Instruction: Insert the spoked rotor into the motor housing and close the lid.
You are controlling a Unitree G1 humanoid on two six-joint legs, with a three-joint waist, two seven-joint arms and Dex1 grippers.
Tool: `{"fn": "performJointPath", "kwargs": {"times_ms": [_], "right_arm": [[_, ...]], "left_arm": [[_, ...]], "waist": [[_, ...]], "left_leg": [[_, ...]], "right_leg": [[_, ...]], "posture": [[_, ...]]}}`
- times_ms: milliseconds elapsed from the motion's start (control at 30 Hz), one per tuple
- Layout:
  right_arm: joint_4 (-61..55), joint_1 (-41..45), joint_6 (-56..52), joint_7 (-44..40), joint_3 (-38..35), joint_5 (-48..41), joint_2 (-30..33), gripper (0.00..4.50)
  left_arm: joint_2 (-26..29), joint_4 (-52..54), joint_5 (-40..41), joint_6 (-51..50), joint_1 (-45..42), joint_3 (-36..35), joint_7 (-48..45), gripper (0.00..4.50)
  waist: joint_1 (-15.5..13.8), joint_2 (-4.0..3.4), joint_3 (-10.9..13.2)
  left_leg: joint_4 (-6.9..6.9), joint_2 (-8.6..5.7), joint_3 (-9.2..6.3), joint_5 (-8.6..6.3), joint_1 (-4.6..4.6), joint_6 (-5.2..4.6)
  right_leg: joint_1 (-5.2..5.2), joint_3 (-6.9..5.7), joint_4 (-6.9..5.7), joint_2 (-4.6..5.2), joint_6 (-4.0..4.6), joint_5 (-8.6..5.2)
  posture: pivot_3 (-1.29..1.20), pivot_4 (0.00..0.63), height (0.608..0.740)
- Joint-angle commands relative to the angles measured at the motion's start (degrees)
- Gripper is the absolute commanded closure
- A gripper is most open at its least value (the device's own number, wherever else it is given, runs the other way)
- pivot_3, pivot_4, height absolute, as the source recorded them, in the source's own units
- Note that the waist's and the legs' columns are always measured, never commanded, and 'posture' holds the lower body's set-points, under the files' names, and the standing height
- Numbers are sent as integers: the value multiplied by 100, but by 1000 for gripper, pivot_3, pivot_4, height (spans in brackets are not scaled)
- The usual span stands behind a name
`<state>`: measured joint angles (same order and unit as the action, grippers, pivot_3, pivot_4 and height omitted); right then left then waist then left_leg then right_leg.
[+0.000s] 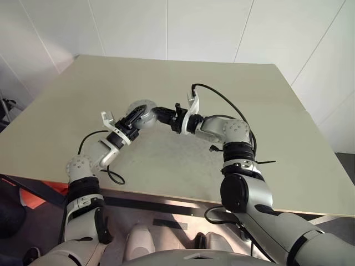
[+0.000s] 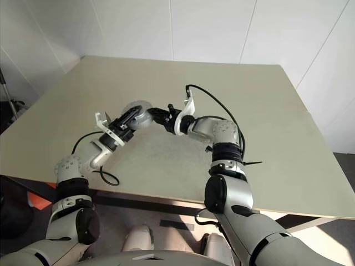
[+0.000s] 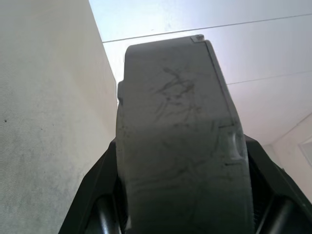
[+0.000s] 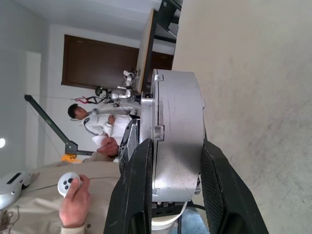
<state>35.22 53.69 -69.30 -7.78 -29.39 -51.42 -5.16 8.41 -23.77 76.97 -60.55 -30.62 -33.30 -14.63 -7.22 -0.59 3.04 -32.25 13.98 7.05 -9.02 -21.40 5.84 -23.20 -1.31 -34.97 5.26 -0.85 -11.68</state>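
here, above the pale table, near its middle: motor housing, a silver-grey puck held on edge in the air between both grippers. right gripper clamped on it from the right, 1 black finger on each flat side, scratched rim facing the wrist camera. left gripper reaching in from the left, 2 fingers flanking the same grey rim; gripping it too. seen past the housing in the right wrist view: a seated person's hand holding a small white controller.
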Motion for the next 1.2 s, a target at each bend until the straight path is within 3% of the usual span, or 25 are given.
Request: {"fn": "performJointPath", "kwargs": {"times_ms": [33,300,433,600,1000,1200], "right_arm": [[-86,141,245,-110,114,96,138,2989],[-235,117,718,-90,234,270,143,386],[-223,88,1044,-76,283,407,143,386],[-327,13,1077,-147,418,457,181,386],[-282,65,1163,-214,552,550,170,386],[-258,61,1127,-220,578,572,161,351]], "left_arm": [[94,156,-34,139,-81,-26,2,2247],[89,161,-133,260,-65,-48,-24,2247],[94,177,-659,1080,-63,-68,-82,2247],[317,-664,-1314,2525,-330,-552,425,2247],[582,-1302,-2077,2888,-477,-544,591,2247],[688,-1324,-2320,2856,-385,-540,695,431]], "waist": [[0,0,0],[0,1,0],[3,1,0],[32,2,-1],[-46,10,-3],[-18,11,-4]], "left_leg": [[0,0,0,0,0,0],[-2,0,0,0,0,0],[-2,0,0,0,0,0],[-3,1,-1,0,4,0],[-17,2,-4,0,-7,-1],[-20,2,-3,3,15,4]], "right_leg": [[0,0,0,0,0,0],[2,-1,-1,0,0,0],[2,-1,-1,1,0,0],[2,1,-4,-1,0,1],[4,-4,-4,3,-3,4],[9,1,-33,4,6,-1]], "posture": [[0,0,740],[0,0,740],[0,0,740],[0,0,740],[0,0,740],[0,0,740]]}}
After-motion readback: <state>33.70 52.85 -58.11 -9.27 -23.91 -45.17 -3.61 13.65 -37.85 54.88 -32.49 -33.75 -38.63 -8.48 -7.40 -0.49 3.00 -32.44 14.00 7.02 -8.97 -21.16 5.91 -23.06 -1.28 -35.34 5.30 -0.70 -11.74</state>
